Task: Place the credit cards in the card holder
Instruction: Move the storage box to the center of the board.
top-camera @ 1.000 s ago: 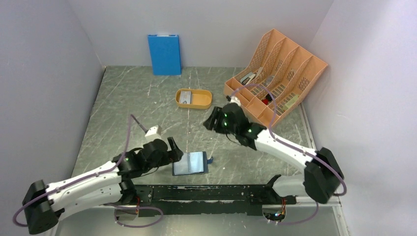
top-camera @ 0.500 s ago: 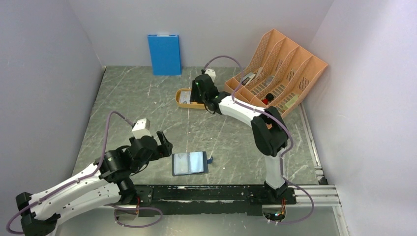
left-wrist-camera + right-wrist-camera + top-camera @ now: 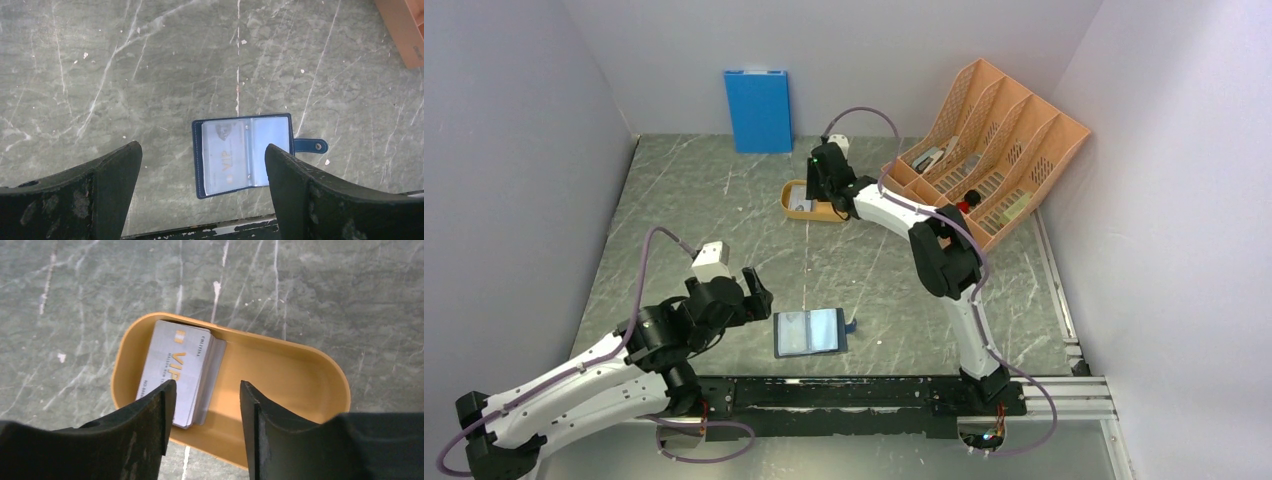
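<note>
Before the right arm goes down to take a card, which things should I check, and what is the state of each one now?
1. Right gripper above the credit cards in the orange tray: ok.
2. Its jaws apart, nothing held: ok.
3. Stack centred in the jaws: not ok, it sits toward one side.
4. Card holder lying open, pockets up: ok.
5. A free pocket: cannot tell; one side shows a card, the other looks empty.
6. Left gripper open, not touching the holder: ok.
</note>
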Available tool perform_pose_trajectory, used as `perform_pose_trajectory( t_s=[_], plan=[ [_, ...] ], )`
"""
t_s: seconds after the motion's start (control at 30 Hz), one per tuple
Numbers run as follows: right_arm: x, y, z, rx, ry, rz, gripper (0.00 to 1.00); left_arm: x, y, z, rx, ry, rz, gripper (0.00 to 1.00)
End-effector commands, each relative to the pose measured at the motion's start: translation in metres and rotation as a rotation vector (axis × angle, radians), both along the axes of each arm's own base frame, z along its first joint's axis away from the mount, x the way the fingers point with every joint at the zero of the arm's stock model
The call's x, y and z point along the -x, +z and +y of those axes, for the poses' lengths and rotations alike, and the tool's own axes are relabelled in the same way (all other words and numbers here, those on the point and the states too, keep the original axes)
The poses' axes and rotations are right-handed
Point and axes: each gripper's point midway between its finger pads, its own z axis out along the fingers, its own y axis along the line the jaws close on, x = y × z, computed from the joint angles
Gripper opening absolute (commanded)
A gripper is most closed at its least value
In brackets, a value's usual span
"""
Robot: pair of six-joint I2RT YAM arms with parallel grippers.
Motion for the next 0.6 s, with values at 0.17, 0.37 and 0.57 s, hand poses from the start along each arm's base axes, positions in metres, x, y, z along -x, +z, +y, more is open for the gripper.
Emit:
perform_pose_trajectory(
  t_s=[0.17, 0.37, 0.57],
  plan=[
    [-0.011, -0.033, -0.026, 0.065, -0.098, 0.093, 0.37, -0.005, 0.007, 0.006, -0.016, 0.024, -0.026, 0.97],
    [-0.005, -0.054, -0.026, 0.098, -0.069, 0.151, 0.29, -0.005, 0.007, 0.006, -0.018, 0.028, -0.029, 0.97],
    [0.008, -0.062, -0.031, 0.117, -0.048, 0.187, 0.27, -0.006, 0.008, 0.007, -0.016, 0.030, -0.031, 0.97]
  ],
)
